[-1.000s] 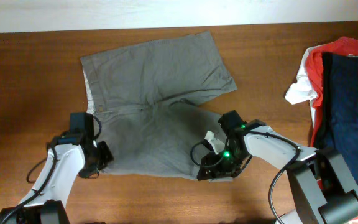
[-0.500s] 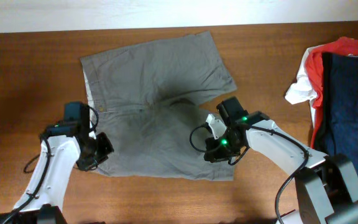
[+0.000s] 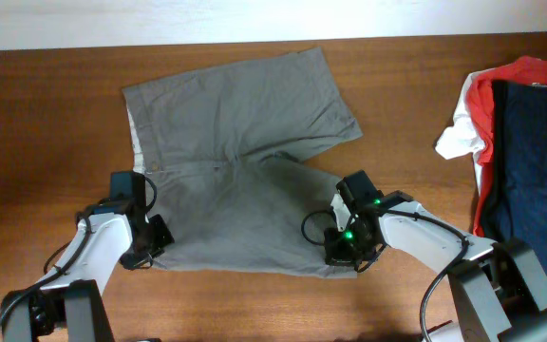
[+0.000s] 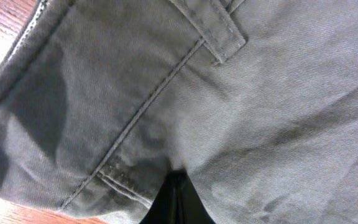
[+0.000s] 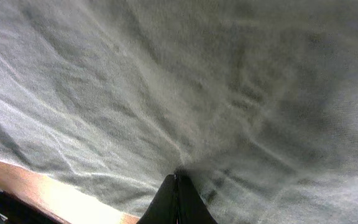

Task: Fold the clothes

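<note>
At the middle of the wooden surface lie the grey-olive shorts, spread out. They look like soft, light, limp cotton that will likely drape. The left hand pinches the waistband corner at 7 o'clock, and the right hand pinches the hem at 5 o'clock. Both look like sound holds.

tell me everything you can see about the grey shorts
The shorts are grey-olive woven cloth, cotton by the look. They lie spread and unfolded on the wooden table, with the waistband to the left showing a paler inner edge. Two legs run right, the far one creased. Stitched seams and what looks like a belt loop show in the left wrist view. The left gripper pinches the near waist corner, the right gripper the near leg's hem.
</note>
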Tool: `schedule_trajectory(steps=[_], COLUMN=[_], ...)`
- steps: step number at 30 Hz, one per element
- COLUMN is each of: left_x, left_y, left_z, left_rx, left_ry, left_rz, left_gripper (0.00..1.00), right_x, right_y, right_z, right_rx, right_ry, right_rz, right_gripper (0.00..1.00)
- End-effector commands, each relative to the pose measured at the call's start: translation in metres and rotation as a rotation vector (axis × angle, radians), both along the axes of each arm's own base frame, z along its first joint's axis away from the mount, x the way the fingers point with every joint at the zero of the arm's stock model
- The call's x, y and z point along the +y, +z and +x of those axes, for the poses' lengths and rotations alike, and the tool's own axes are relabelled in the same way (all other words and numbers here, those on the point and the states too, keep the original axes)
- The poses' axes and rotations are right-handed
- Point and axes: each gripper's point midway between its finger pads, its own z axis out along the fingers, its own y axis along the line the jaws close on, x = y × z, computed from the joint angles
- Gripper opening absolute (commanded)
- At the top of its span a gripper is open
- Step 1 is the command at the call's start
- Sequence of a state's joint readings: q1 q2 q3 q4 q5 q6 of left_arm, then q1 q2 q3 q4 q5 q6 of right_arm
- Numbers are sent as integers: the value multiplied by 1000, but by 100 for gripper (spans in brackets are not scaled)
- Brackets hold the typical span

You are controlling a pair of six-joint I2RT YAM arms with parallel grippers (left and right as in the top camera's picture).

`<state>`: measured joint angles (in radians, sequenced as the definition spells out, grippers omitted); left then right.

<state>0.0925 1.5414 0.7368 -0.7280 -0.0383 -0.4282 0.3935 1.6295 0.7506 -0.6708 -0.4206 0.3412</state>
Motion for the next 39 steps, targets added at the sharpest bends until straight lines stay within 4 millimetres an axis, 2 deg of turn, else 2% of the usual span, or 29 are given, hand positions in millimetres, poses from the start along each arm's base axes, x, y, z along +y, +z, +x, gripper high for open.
schedule_trajectory(steps=[1, 2, 3, 4, 5, 6, 7, 8, 9, 10, 11, 13, 14, 16, 18, 19, 20, 24, 27, 28, 30, 32, 35, 37, 39], left_x=[4, 5, 2, -4, -11, -17, -17, -17, -17, -18, -19, -19, -19, -18, -18, -18, -18, -17, -17, -17, -17, -17, -17, -17, -17], left_y=[-9, -2, 17, 49, 91, 156, 231, 266, 276, 275, 261, 241, 222, 198, 182, 175, 165, 162, 162, 162, 162, 162, 162, 161, 161], left_z=[-29, -26, -9, 19, 48, 82, 104, 109, 106, 100, 91, 89, 90, 92, 95, 97, 99, 103, 103, 103, 102, 102, 102, 102, 101], left_rx=[124, 117, 53, -67, -210, -415, -635, -745, -780, -767, -705, -650, -597, -523, -472, -453, -422, -420, -421, -420, -419, -418, -419, -415, -414], left_ry=[7, -14, -13, -16, -27, -51, -73, -88, -114, -164, -183, -178, -174, -169, -165, -164, -162, -161, -162, -161, -161, -161, -161, -161, -161], left_rz=[18, 18, 0, -39, -78, -112, -97, -80, -65, -44, -45, -53, -63, -76, -85, -89, -94, -94, -94, -94, -94, -94, -94, -95, -95], left_gripper=[1, 0, 0, 0, 0, 0, 0, 1, 0, 0, 1, 1, 1, 0, 0, 0, 0, 0, 1, 1, 1, 0, 1, 0, 1], right_x=[-25, -21, 0, 23, 39, 52, 56, 42, 27, 5, -14, -33, -50, -56, -56, -54, -52, -50, -52, -54, -79, -110, -137, -160, -159], right_y=[-15, -11, 6, 34, 64, 117, 168, 199, 213, 225, 226, 217, 203, 181, 165, 151, 125, 32, -3, -5, -11, -12, -13, -15, -16], right_z=[-23, -17, -4, 17, 40, 74, 106, 139, 158, 177, 190, 208, 233, 267, 285, 294, 302, 294, 286, 280, 264, 260, 256, 247, 244], right_rx=[72, 56, 24, -28, -93, -205, -349, -503, -593, -680, -722, -723, -723, -744, -767, -767, -740, -554, -481, -457, -383, -347, -301, -237, -216], right_ry=[0, 11, 48, 52, 59, 82, 106, 71, 34, -16, -62, -113, -171, -154, -144, -132, -125, -84, -69, -65, -71, -116, -220, -332, -331], right_rz=[-134, -117, -9, 105, 172, 204, 192, 77, -25, -154, -244, -283, -284, -221, -232, -235, -242, -271, -288, -296, -397, -464, -459, -462, -429], right_gripper=[4, 4, 4, 4, 4, 4, 5, 5, 5, 4, 4, 4, 4, 4, 4, 4, 4, 4, 4, 4, 4, 4, 4, 4, 4])
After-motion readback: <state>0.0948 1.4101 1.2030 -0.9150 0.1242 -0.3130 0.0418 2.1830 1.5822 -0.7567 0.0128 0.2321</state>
